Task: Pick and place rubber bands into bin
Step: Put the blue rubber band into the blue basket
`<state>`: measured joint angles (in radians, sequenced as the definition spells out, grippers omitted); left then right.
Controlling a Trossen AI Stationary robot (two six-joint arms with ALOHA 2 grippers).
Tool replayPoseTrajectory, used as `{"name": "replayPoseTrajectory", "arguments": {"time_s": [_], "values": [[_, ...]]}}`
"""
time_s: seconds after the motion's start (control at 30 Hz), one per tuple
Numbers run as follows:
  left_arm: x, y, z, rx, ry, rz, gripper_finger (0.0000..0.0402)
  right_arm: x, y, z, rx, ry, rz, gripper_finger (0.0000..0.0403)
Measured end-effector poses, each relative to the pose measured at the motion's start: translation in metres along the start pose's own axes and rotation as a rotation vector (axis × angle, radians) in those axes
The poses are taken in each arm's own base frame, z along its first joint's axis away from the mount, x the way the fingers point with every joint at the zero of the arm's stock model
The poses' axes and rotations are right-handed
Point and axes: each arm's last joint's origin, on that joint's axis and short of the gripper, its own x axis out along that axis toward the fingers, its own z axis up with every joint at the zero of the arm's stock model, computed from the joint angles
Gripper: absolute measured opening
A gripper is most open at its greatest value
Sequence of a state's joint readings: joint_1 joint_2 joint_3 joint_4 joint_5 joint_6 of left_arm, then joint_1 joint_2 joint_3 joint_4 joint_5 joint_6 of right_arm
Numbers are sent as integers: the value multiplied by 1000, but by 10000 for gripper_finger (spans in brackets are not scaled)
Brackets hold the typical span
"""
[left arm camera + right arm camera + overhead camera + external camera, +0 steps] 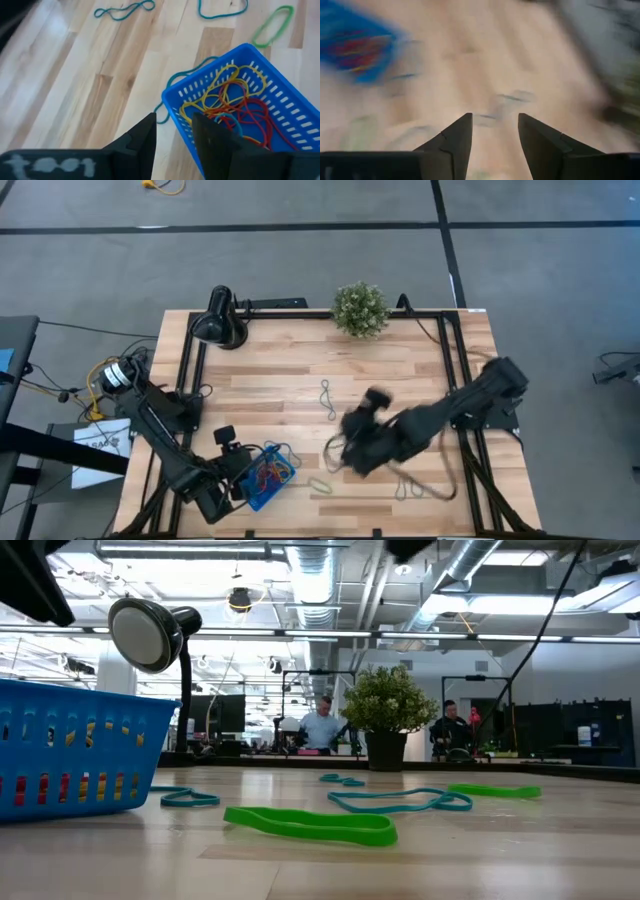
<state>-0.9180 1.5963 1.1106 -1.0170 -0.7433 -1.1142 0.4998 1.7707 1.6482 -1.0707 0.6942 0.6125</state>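
The blue bin (245, 105) stands near the table's front left and holds several red, yellow and orange rubber bands (235, 102). My left gripper (174, 131) hovers open just above the bin's near-left corner, with nothing between its fingers. Loose bands lie flat on the wood: a teal one (186, 76) against the bin's wall, a green one (320, 485) right of the bin, and a grey-blue one (327, 400) mid-table. My right gripper (495, 131) is open and empty, raised over the table's middle (345, 450), blurred.
A black lamp (220, 320) and a small potted plant (360, 308) stand at the far edge. More bands lie on the wood (400, 802) (495, 790) (410, 490). Black cables run along the table's right side (450, 470). People sit in the room beyond (322, 725).
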Motion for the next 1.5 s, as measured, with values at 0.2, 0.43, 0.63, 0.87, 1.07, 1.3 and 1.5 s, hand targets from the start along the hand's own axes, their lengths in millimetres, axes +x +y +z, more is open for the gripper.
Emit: {"name": "replayPoseTrajectory", "arguments": {"time_s": [0.2,0.43,0.63,0.87,1.07,1.3,1.5], "values": [[-5,3,8,60,-25,32,116,-47,-67,-5,171,-6,-130,145],[9,12,22,112,-24,92,116,-38,-79,-35,237,20,-47,119],[26,27,34,169,85,128,116,8,-62,-96,336,164,146,108],[44,38,51,301,149,88,116,29,-41,-160,481,289,201,107],[57,61,75,309,136,-28,116,13,-18,-182,658,321,305,107],[74,93,87,262,111,-58,116,-20,10,-196,667,325,527,107],[105,97,106,237,-132,-374,116,-29,15,-204,751,379,550,107]]}}
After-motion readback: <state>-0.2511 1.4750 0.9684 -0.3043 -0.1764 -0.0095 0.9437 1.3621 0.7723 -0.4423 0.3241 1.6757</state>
